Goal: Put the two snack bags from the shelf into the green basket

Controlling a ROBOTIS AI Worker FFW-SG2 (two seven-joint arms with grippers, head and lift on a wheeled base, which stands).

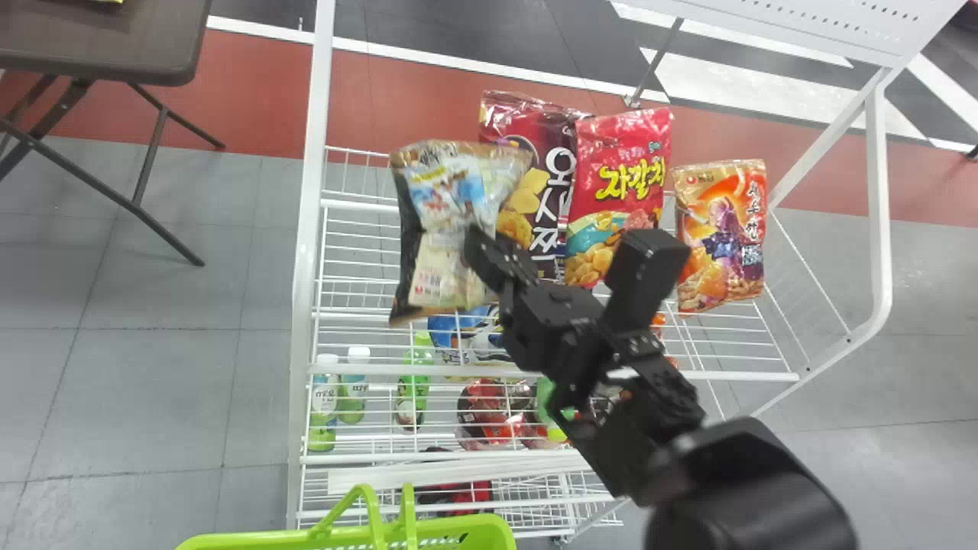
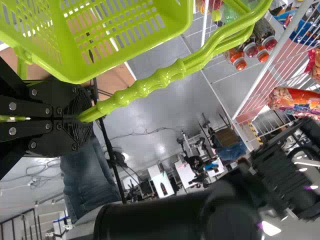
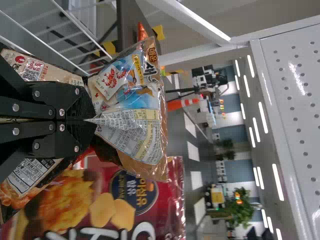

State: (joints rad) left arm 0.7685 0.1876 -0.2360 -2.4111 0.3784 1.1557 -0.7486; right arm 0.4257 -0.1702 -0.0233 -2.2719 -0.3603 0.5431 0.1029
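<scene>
In the head view, my right gripper (image 1: 480, 256) is at the shelf's left part, on a tan-and-blue snack bag (image 1: 443, 191). The right wrist view has the gripper (image 3: 92, 120) shut on a pinched fold of the crinkled snack bag (image 3: 142, 112); another tan package (image 3: 42, 70) lies partly hidden behind the fingers. Beside the held bag stand a dark red bag (image 1: 546, 153), a red bag (image 1: 623, 160) and an orange bag (image 1: 722, 229). The green basket (image 1: 451, 527) is low in the head view. My left gripper (image 2: 82, 117) is shut on the handle of the green basket (image 2: 125, 42).
White wire shelving (image 1: 367, 372) has an upright post (image 1: 306, 267) at its left. Drink bottles (image 1: 353, 386) and red packages (image 1: 493, 412) sit on lower levels. A brown folding table (image 1: 99, 53) stands at the far left. A perforated white panel (image 3: 295, 100) is near the right gripper.
</scene>
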